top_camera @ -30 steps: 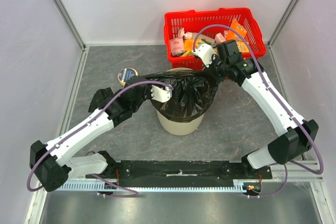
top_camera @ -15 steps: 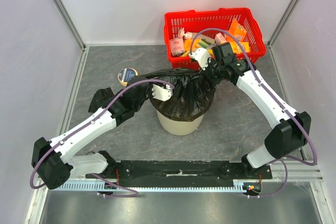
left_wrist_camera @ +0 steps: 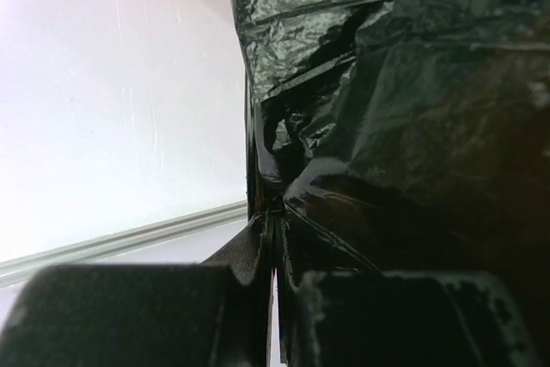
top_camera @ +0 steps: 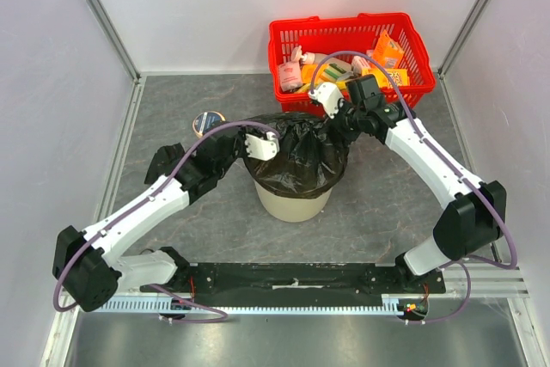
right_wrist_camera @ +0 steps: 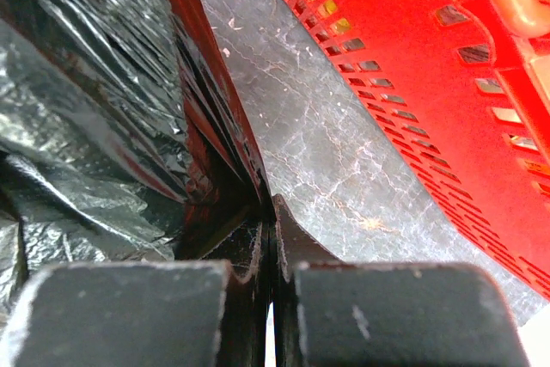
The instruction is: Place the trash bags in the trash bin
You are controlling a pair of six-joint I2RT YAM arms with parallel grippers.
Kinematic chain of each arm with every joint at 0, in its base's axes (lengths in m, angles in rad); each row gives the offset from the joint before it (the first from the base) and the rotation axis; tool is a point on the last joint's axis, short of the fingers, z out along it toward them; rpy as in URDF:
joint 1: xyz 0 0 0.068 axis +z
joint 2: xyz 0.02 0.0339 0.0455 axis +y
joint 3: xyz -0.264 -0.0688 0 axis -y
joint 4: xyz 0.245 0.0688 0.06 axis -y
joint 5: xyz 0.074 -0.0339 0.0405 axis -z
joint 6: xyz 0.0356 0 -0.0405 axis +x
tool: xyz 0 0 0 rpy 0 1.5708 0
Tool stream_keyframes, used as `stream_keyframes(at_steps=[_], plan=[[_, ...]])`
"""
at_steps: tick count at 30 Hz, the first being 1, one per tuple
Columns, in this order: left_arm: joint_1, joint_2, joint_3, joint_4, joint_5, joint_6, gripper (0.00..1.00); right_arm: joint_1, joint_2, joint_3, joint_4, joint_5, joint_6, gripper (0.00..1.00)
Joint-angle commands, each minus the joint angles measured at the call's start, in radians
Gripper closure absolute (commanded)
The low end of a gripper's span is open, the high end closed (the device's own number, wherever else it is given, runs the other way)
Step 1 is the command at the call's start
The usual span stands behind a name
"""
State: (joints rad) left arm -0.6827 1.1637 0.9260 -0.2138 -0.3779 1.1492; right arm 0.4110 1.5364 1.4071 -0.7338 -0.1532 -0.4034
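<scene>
A round beige trash bin [top_camera: 294, 204] stands in the middle of the table. A black trash bag [top_camera: 296, 156] is draped over its mouth and hangs down its upper walls. My left gripper [top_camera: 249, 145] is shut on the bag's left edge, with black film [left_wrist_camera: 361, 126] pinched between its fingers. My right gripper [top_camera: 337, 113] is shut on the bag's far right edge, with a fold of the bag [right_wrist_camera: 103, 109] held between its fingers. Both grippers hold the bag stretched over the bin's rim.
A red plastic basket [top_camera: 348, 32] with packets stands at the back, just behind my right gripper, and shows in the right wrist view [right_wrist_camera: 447, 66]. A tape roll [top_camera: 207, 123] lies at the bin's far left. White walls enclose the table.
The right gripper has moved down with the bag. The bag's mouth has become slightly narrower and sits lower over the bin's rim.
</scene>
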Motion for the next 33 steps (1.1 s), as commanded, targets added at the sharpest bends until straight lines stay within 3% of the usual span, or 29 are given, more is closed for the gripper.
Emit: stream_keyframes(at_steps=[1,15,24,33], plan=[[0.06,0.001,0.02,0.046,-0.004,-0.088,0.96,-0.005,-0.021,-0.037,-0.01,0.012,0.0,1.0],[0.132,0.116,0.152,0.079,0.01,-0.223,0.98,-0.021,-0.07,-0.042,0.005,0.006,-0.015,1.0],[0.149,0.097,0.064,0.013,0.031,-0.233,0.98,-0.043,-0.082,-0.094,0.008,-0.034,-0.023,1.0],[0.189,-0.032,-0.033,-0.068,0.174,-0.279,0.98,-0.047,-0.107,-0.142,0.008,-0.095,-0.011,1.0]])
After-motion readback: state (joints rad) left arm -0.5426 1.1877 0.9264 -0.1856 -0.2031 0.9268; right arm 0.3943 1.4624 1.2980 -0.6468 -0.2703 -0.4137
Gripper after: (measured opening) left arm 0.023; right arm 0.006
